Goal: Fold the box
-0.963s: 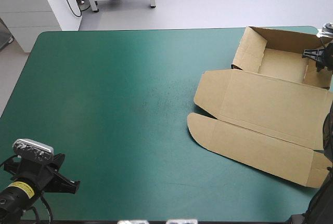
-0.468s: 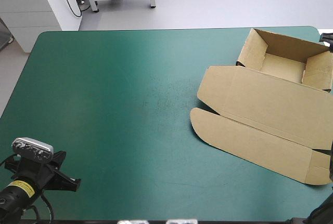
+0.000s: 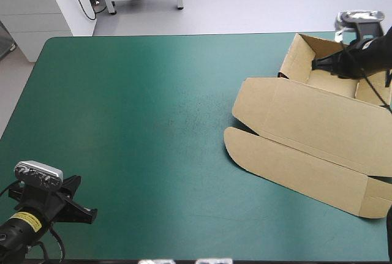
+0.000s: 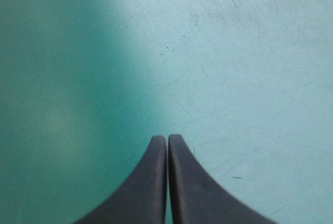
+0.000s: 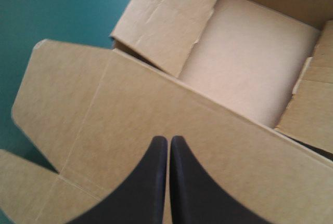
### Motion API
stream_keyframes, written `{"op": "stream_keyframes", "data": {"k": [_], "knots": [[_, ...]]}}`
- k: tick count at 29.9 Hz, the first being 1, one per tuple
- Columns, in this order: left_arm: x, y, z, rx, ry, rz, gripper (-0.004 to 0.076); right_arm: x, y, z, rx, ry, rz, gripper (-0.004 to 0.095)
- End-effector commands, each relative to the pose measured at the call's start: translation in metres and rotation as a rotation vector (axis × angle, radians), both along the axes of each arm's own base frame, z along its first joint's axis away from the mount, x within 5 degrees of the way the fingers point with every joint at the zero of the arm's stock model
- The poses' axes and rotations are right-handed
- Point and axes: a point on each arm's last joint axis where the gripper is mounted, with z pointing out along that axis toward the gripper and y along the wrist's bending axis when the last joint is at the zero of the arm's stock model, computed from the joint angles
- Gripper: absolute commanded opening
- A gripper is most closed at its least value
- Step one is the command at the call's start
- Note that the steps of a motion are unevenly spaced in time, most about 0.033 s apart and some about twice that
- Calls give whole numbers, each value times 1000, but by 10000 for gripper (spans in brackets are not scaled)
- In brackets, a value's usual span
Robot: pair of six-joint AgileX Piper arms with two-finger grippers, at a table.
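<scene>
High cam: above/behind robot, faces fwd + down, takes in whole table [image 3: 135, 129]. L wrist cam: close over teal-green cover [image 4: 234, 52], near-left corner. R wrist cam: close above box [image 5: 130, 104] at far-right corner; high view shares it.

I read my left hand [image 4: 167, 138] as pinched to a single point. My right hand [image 5: 169, 140], far across from it, looks raised and is pinched likewise.

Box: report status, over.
Left fingers shut, over bare cover. Right fingers shut, empty, above the box. Open tray, lid flat toward the near edge. Nothing seen in the way.
</scene>
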Motion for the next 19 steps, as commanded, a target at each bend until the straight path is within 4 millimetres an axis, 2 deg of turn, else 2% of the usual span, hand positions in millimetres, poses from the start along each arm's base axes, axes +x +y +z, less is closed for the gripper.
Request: {"op": "stream_keyframes", "data": {"k": [1, 6, 10, 15, 19], "knots": [[4, -3, 14, -53, -93, -8, -8, -26, 28, 9, -20, -117, 97, -1], [1, -2, 12, -68, -105, -3, -8, -57, 58, -8, -28, -114, 241, 0], [-5, 0, 4, -85, -155, -9, -8, -92, 70, -18, -42, -157, 402, -2], [-15, 3, -7, -98, -193, -11, -8, -134, 64, -26, -19, -304, 384, -2], [-22, 6, -8, -111, -229, -12, -8, -169, 55, -38, -2, -472, 318, -2]]}}
